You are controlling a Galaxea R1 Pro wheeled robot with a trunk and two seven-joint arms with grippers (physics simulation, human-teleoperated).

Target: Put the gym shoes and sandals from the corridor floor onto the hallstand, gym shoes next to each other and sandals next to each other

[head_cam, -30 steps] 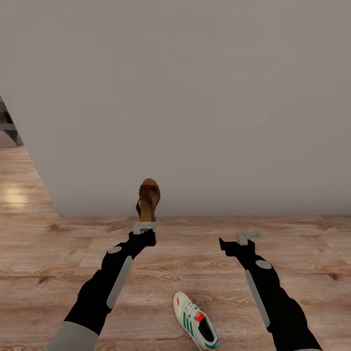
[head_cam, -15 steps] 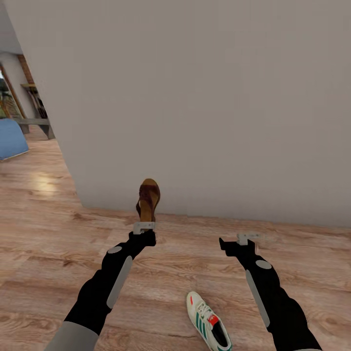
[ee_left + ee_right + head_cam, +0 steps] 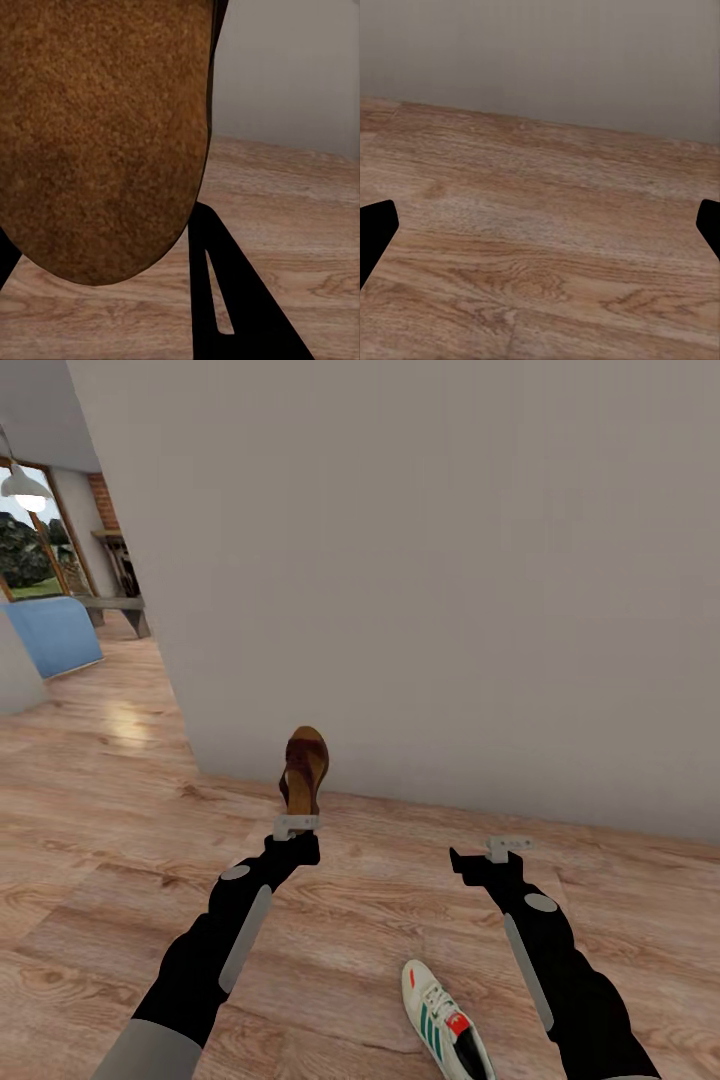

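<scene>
A sandal (image 3: pixel 304 770) is gripped in the left hand (image 3: pixel 296 826) and held upright above the floor (image 3: pixel 380 900), its tan footbed turned toward the camera and its dark brown straps on the left side. In the head view the sandal stands at about 11 o'clock from the picture's middle bottom, in front of a pale wall (image 3: pixel 450 590). In the left wrist view the sandal (image 3: pixel 101 135) is seen close up as a rough brown surface, with one dark finger (image 3: pixel 225 300) seen beside it and the plank floor (image 3: pixel 300 225) beyond.

The right hand (image 3: pixel 492 852) is held at the same height, at about 1 o'clock, well apart from the left. Its fingers are spread wide and nothing is held: in the right wrist view one dark fingertip (image 3: pixel 375 232) is seen at one edge and the other at the opposite edge, with bare floor (image 3: pixel 540 247) between them.

A sneaker (image 3: pixel 446 1035) lies on the floor at about 5 o'clock from the sandal, between the two forearms and nearer the right one, its toe pointed toward 11 o'clock. Green stripes and a red-orange tab are seen on it, and its heel is cut by the bottom edge.

At 10 o'clock, past the wall's corner, a blue seat (image 3: pixel 55 635) and a hanging lamp (image 3: pixel 25 485) are seen in a further room.
</scene>
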